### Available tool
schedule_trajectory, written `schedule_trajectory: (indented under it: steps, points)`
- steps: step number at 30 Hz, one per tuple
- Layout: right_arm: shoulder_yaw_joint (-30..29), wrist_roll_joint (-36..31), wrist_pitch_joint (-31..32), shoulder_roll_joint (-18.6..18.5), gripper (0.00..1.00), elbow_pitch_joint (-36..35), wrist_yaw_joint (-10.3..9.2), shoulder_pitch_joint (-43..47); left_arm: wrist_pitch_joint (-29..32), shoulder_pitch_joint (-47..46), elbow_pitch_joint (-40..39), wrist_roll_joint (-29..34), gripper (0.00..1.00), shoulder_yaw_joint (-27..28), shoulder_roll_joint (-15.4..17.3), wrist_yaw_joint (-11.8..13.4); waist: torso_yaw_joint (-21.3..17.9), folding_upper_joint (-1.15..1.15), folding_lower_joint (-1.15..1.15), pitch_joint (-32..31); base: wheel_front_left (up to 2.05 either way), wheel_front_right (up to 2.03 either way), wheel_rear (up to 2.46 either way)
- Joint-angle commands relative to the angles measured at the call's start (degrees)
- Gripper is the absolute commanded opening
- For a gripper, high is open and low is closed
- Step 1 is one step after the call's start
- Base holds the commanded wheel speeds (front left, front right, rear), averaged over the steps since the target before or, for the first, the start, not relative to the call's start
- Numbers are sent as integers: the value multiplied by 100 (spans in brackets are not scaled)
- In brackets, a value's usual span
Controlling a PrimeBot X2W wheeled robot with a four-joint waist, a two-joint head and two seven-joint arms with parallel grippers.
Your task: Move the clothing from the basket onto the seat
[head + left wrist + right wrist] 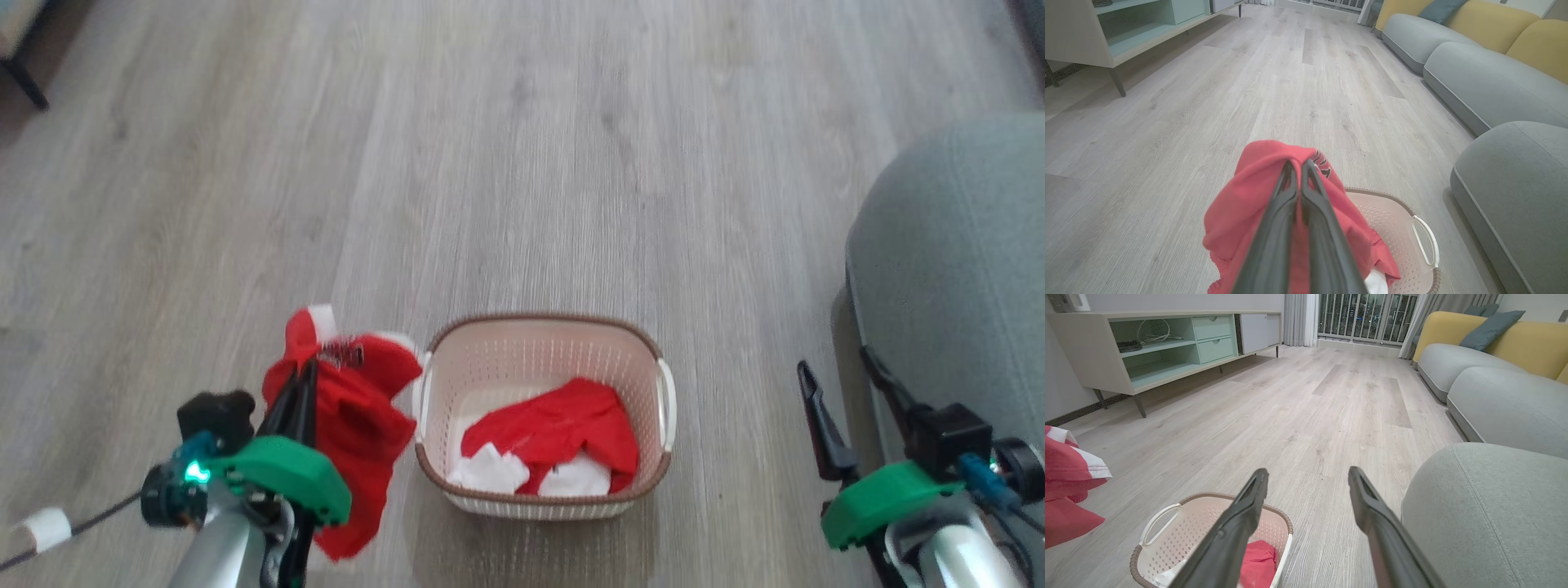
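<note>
The left gripper (313, 367) is clamped on a red garment (359, 416), its two dark fingers pressed together with a bunched fold of cloth caught between them near the tips. The garment hangs down from the fingers in loose folds, with white trim at its top edge and a bit of dark print beside the fingertips. It hangs just to the left of the basket (539, 318), close against the left handle. The basket stands on the wood floor (522, 163) between the two arms, cream with a brown rim and white side handles. Inside it lies a second red piece (555, 425), crumpled toward the near end, with two white patches against the near wall. The right gripper (835, 361) holds nothing; its fingers stand wide apart, pointing forward. It hangs well to the right of the basket, just beside the near corner of the seat (955, 261). The seat is a big grey cushion with a rounded corner and a stitched seam, apart from the basket and to the right of it, and no clothing shows on the part of it in sight. Beyond it, in the right wrist view, run more grey cushions (1506, 404) with yellow backs, and a low cabinet (1167, 347) stands across the floor.
</note>
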Motion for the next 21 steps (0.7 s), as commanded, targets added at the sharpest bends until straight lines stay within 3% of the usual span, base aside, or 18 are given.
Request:
schedule_trajectory:
  steps: [1, 17, 21]
  points:
    - [164, -7, -37, -150, 100, -141, -1, -58, -78, -107, -243, 18, 0, 206, 143, 26, 41, -1, 1, -215, 0, 0, 0]
    - [378, 8, -37, -203, 100, -105, -1, -88, -51, -15, -515, -11, 0, 138, 234, 79, 20, -1, 1, -309, 0, 0, 0]
    - [861, -18, -37, -232, 100, -160, -1, -224, -3, -84, -619, 0, 0, -7, 214, -33, 9, -1, 1, -297, 0, 0, 0]
